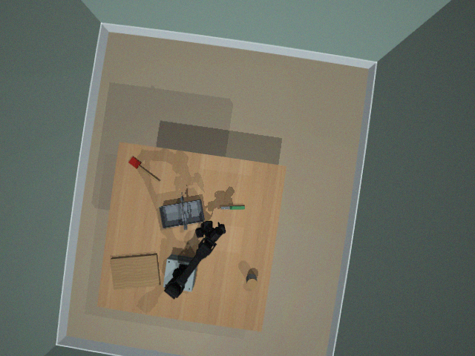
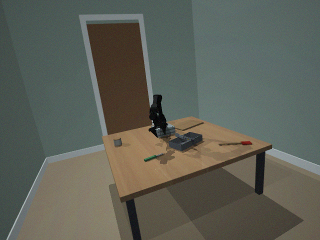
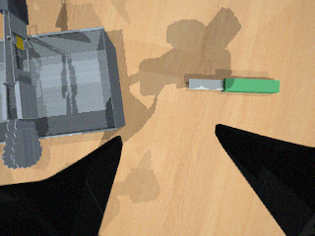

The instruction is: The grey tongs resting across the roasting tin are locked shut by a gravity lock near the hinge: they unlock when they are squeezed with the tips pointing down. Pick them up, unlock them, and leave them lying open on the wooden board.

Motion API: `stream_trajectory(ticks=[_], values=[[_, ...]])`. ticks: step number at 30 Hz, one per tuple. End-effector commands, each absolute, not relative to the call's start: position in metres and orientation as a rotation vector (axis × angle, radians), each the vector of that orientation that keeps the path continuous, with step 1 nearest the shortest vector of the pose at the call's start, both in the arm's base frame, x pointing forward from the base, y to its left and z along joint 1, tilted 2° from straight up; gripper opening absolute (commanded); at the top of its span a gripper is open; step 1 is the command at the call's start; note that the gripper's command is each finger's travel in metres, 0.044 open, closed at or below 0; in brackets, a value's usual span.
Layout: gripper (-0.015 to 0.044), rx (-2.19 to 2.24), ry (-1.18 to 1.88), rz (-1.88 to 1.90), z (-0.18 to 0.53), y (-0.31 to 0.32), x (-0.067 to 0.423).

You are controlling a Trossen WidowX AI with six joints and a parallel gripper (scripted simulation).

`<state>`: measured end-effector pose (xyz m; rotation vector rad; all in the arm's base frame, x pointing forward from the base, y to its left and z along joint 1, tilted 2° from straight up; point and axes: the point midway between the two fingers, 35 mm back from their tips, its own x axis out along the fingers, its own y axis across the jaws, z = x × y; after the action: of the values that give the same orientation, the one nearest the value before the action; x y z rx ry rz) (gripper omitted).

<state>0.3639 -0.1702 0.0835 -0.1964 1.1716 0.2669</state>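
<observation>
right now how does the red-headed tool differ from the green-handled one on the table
The red-headed tool has a square red head on a thin dark stick; the green-handled tool has a blocky green handle and a short grey blade. The red one lies diagonally near the table's far corner, beyond the roasting tin; the green one lies level just beside the tin, nearer the open pincer. The red one looks longer. Both lie flat on the table, untouched.

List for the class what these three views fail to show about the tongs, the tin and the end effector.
- Tongs: wrist view cuts them at its left edge; their gravity lock is too small to see in the top and exterior views.
- Roasting tin: the wrist view's left edge crops its left part.
- End effector: open, but only dark finger silhouettes show in the wrist view; the fingertips show only small in the exterior view.
</observation>
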Motion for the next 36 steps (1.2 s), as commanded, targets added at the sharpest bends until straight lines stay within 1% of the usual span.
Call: stream_trajectory(ticks=[1, 9, 14, 16, 23, 36], values=[[0.044, -0.176, 1.241, 0.269, 0.079, -0.134, 0.378], [0.044, -0.164, 1.398, 0.264, 0.068, -0.04, 0.391], [0.044, -0.197, 1.48, 0.265, 0.06, 0.017, 0.385], [0.044, -0.215, 1.527, 0.255, 0.056, 0.031, 0.38], [0.044, -0.218, 1.534, 0.254, 0.055, 0.041, 0.377], [0.044, -0.218, 1.534, 0.254, 0.046, 0.042, 0.378]])
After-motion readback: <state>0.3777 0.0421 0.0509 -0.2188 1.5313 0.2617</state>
